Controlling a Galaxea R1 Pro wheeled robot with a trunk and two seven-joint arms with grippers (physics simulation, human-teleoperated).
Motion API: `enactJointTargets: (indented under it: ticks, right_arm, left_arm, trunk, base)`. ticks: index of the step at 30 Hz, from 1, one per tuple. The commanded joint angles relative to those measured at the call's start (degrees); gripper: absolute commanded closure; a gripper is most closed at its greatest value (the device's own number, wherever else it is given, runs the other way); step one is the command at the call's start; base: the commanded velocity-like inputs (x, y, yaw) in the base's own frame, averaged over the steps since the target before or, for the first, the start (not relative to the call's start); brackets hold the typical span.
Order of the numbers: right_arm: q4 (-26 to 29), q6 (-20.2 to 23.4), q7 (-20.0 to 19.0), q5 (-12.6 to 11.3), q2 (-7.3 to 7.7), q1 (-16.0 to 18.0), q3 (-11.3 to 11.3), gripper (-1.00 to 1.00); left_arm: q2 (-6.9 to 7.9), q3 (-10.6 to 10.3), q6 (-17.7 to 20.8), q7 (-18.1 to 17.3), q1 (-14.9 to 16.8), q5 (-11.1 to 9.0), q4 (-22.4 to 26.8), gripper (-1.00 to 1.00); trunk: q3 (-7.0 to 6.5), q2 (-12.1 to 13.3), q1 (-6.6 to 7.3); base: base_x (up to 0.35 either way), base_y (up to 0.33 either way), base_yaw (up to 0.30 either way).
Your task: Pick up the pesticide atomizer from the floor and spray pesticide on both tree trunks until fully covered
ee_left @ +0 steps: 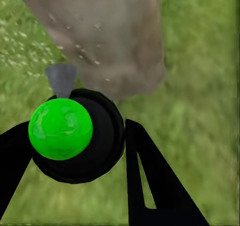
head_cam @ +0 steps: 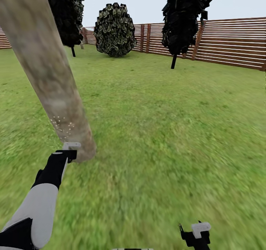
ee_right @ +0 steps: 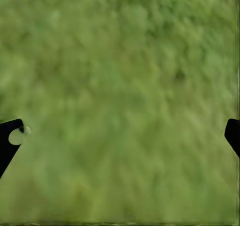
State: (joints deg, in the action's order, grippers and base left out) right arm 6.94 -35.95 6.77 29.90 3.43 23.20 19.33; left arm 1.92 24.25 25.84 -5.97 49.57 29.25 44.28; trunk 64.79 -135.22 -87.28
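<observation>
A thick grey-brown tree trunk leans from the upper left down to its base in the grass, with pale spray specks low on it. My left gripper is right at that base. In the left wrist view it is shut on the pesticide atomizer, a black body with a bright green round top. The atomizer's grey nozzle points at the speckled trunk close ahead. My right gripper hangs low at the right over bare grass, open, its fingertips far apart with nothing between them.
Green lawn stretches ahead and to the right. Two near-black narrow trees and a rounded dark bush stand at the far side, before a brown slatted fence.
</observation>
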Motion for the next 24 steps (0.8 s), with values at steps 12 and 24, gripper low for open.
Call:
enactJointTargets:
  ticks: [12, 24]
  right_arm:
    - [0.0, 0.0, 0.0, 0.0, 0.08, 0.0, 0.0, -1.00]
    - [0.0, 0.0, 0.0, 0.0, 0.06, 0.0, 0.0, -1.00]
  left_arm:
    - [0.22, 0.3, 0.0, 2.2, 0.0, 0.0, 0.1, 1.00]
    - [1.24, 9.1, -0.8, 3.4, -0.2, 0.4, -1.7, 1.00]
  trunk:
    - [0.00, 0.0, 0.00]
    - [0.00, 0.0, 0.00]
  base:
    - [0.129, -0.217, 0.093]
    - [0.050, -0.086, 0.000]
